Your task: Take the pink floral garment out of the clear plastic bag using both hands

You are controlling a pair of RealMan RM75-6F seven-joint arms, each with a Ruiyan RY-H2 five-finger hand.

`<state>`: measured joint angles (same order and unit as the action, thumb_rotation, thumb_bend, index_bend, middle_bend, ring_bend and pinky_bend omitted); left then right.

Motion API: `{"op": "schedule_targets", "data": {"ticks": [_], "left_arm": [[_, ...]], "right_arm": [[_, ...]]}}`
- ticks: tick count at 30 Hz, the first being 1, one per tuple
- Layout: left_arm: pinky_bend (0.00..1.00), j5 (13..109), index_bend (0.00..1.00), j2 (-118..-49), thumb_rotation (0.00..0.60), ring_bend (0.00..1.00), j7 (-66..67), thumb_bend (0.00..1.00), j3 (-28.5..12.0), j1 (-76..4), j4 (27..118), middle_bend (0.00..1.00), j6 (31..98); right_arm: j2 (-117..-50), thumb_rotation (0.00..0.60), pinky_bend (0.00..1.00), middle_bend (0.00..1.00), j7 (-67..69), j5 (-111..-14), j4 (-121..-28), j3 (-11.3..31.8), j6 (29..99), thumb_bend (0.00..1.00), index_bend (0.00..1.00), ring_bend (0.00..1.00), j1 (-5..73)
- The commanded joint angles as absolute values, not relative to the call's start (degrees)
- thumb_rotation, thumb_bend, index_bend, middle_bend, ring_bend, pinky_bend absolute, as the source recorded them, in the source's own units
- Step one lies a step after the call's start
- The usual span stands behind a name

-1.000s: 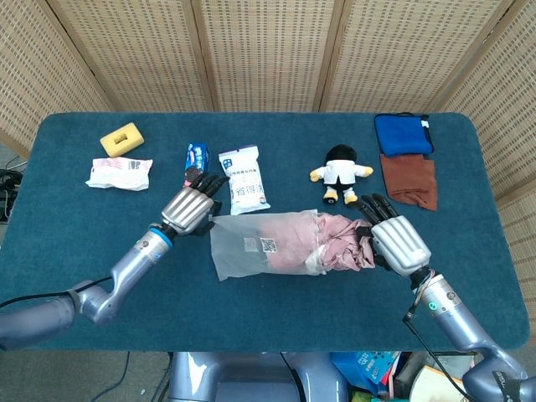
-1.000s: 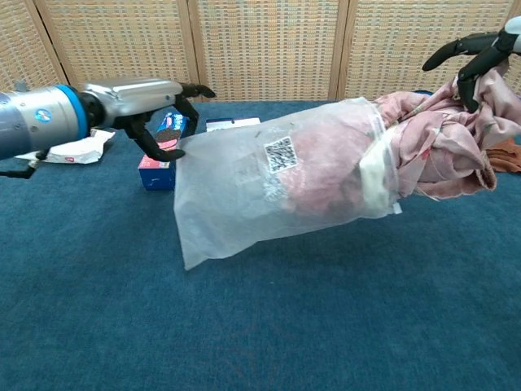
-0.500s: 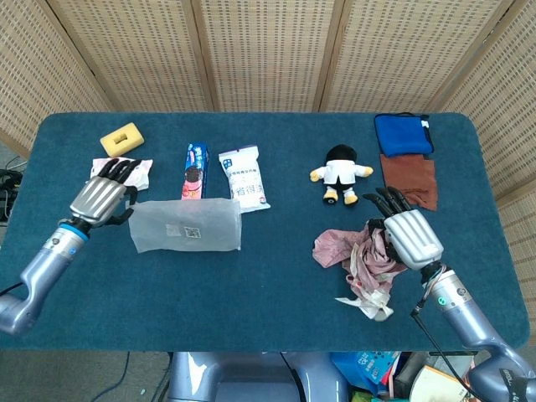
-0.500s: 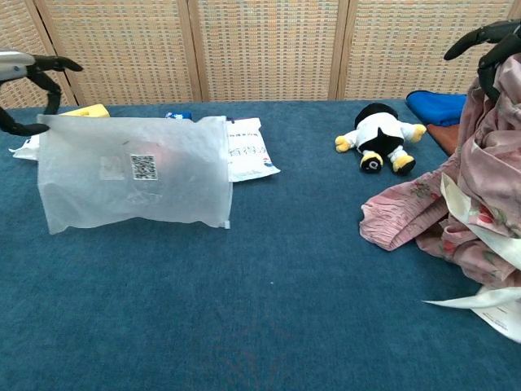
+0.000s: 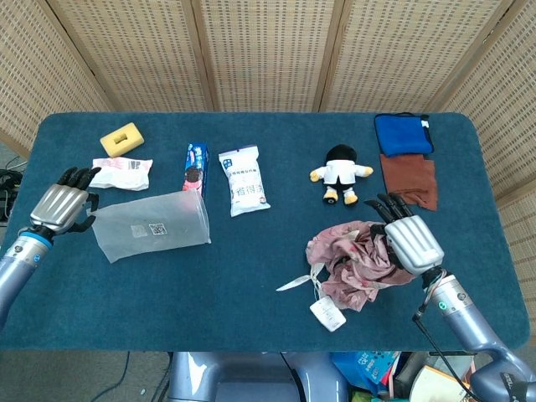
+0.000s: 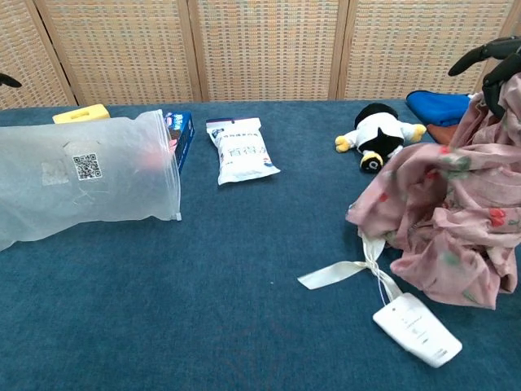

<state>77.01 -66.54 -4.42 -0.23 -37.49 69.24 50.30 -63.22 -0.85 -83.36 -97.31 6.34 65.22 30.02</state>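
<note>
The pink floral garment (image 5: pixel 352 261) hangs crumpled from my right hand (image 5: pixel 408 239), which grips its top, at the right of the table. In the chest view the garment (image 6: pixel 444 220) droops onto the cloth, with a white tag (image 6: pixel 417 328) on a ribbon trailing in front. The clear plastic bag (image 5: pixel 151 225) is empty and held at its left end by my left hand (image 5: pixel 60 206) at the far left. In the chest view the bag (image 6: pixel 81 187) fills the left edge, and only a fingertip of that hand shows. Bag and garment are far apart.
At the back lie a yellow sponge (image 5: pixel 122 138), a white packet (image 5: pixel 120 172), a blue snack box (image 5: pixel 195 167), a white pouch (image 5: pixel 244 179), a plush doll (image 5: pixel 339 172), and blue (image 5: pixel 403 133) and brown cloths (image 5: pixel 409 178).
The garment came fully out of the bag. My left hand carried the empty bag further left; my right hand kept holding the garment, and its tag and ribbon now lie on the table.
</note>
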Motion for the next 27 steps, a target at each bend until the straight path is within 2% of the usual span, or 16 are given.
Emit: {"op": "schedule_targets", "data": {"ticks": [1, 2, 3, 4, 5, 8, 12, 20, 27], "left_arm": [[0.0, 74.8, 0.07, -65.23, 0.6, 0.0, -2.95, 0.38, 0.11, -37.28, 70.26, 0.0, 47.33], [0.0, 74.14, 0.01, -64.91, 0.6, 0.0, -2.49, 0.34, 0.06, -37.17, 70.52, 0.0, 46.91], [0.0, 73.19, 0.0, -64.5, 0.6, 0.0, -2.13, 0.28, -0.2, -36.81, 71.09, 0.0, 46.97], [0.0, 72.62, 0.0, -64.24, 0.6, 0.0, -2.27, 0.22, -0.55, -36.38, 71.59, 0.0, 47.57], [0.0, 72.04, 0.0, -63.84, 0.6, 0.0, -2.92, 0.2, -1.14, -35.5, 72.49, 0.0, 49.14], [0.0, 71.8, 0.0, -63.08, 0.6, 0.0, -5.49, 0.14, -2.53, -32.44, 74.5, 0.0, 55.23], [0.0, 72.59, 0.0, -63.62, 0.6, 0.0, -9.08, 0.13, -3.69, -26.96, 76.43, 0.0, 65.59], [0.0, 77.23, 0.0, -65.08, 0.6, 0.0, -6.16, 0.13, -2.58, -17.23, 83.06, 0.0, 83.9], [0.0, 81.43, 0.0, -65.05, 0.6, 0.0, -0.86, 0.13, 0.14, -11.05, 90.02, 0.0, 93.07]], "right_arm": [[-63.42, 0.6, 0.0, 0.07, -1.5, -83.09, -97.34, 6.27, 65.2, 0.58, 0.53, 0.0, 29.86], [-63.47, 0.6, 0.0, 0.04, -1.95, -83.13, -97.29, 6.22, 65.27, 0.42, 0.39, 0.0, 29.81], [-63.56, 0.6, 0.0, 0.01, -2.76, -83.32, -97.12, 6.11, 65.55, 0.19, 0.18, 0.0, 29.67], [-63.55, 0.6, 0.0, 0.0, -3.43, -83.34, -97.11, 6.0, 65.7, 0.04, 0.05, 0.0, 29.52], [-63.44, 0.6, 0.0, 0.0, -4.08, -83.25, -97.47, 5.89, 65.88, 0.01, 0.01, 0.0, 29.3], [-63.25, 0.6, 0.0, 0.0, -3.64, -83.43, -98.9, 6.49, 68.65, 0.0, 0.0, 0.0, 28.1], [-63.68, 0.6, 0.0, 0.0, -2.6, -85.44, -99.26, 6.62, 75.24, 0.0, 0.0, 0.0, 24.96], [-63.21, 0.6, 0.0, 0.0, -3.9, -87.54, -97.81, 4.57, 86.49, 0.0, 0.0, 0.0, 17.05], [-62.71, 0.6, 0.0, 0.0, -8.28, -88.2, -97.59, 1.78, 92.53, 0.0, 0.0, 0.0, 10.9]]}}
